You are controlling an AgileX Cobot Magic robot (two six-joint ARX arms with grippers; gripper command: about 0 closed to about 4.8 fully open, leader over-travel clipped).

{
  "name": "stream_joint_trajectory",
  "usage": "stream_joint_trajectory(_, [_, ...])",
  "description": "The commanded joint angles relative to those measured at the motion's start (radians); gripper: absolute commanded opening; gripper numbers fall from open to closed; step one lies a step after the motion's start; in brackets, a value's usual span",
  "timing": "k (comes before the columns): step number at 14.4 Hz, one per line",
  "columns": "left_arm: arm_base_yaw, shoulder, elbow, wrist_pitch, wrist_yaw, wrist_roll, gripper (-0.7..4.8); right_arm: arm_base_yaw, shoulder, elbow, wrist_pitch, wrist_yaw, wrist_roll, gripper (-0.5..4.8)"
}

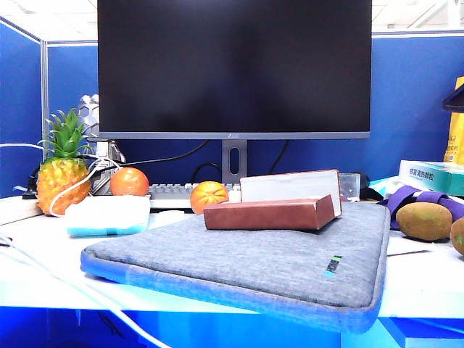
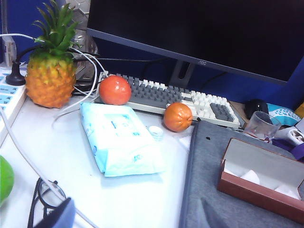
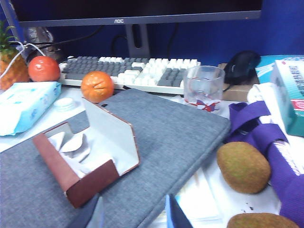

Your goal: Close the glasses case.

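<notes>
Two pincers sit back from the glasses case [image 1: 270,210], which lies open on a grey fabric sleeve [image 1: 254,264] on the bench [image 1: 420,279], lid upright. Right pincer [image 3: 135,213] appears only as dark fingertips near the case, partly open and empty. Left pincer [image 2: 54,216] is barely visible; its state is unclear.

Grey sleeve [image 3: 180,137] lies bare on all sides of the glasses case [image 3: 88,159]; its raised lid [image 1: 290,187] has open air above. Orange [image 3: 97,86], glass [image 3: 203,86] and kiwis [image 3: 243,167] stand off the sleeve's edges.
</notes>
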Motion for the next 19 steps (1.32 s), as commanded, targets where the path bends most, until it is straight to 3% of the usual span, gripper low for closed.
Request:
stream_joint_trajectory(1, [0.0, 0.001, 0.003, 0.04, 0.006, 0.014, 3.4, 0.0, 0.0, 0.003, 0.031, 0.002, 0.005, 1.8])
stream_joint_trajectory(4, [0.0, 0.001, 0.003, 0.058, 0.006, 0.026, 3.4, 0.0, 0.0, 0.003, 0.032, 0.001, 0.008, 1.8])
stream_joint_trajectory(7, [0.0, 0.002, 0.025, 0.095, 0.059, -0.074, 3.4, 0.001, 0.0, 0.014, 0.12, -0.032, 0.017, 1.81])
stream_joint_trajectory(11, [0.0, 0.097, 0.071, 0.177, 0.074, -0.054, 3.4, 0.0, 0.092, 0.164, 0.138, -0.019, -0.002, 1.82])
stream_joint_trajectory(13, [0.0, 0.188, 0.076, 0.2, 0.134, -0.05, 3.4, 0.0, 0.227, 0.247, 0.142, -0.02, -0.026, 1.81])
stream_joint_trajectory(16, [0.0, 0.414, 0.211, 0.222, 0.211, 0.05, 3.4, -0.021, 0.584, 0.463, 0.13, -0.03, -0.027, 1.81])
stream_joint_trajectory(19, [0.0, 0.724, 0.451, 0.174, 0.348, 0.111, 3.4, -0.129, 0.94, 0.782, 0.003, -0.179, -0.023, 1.8])
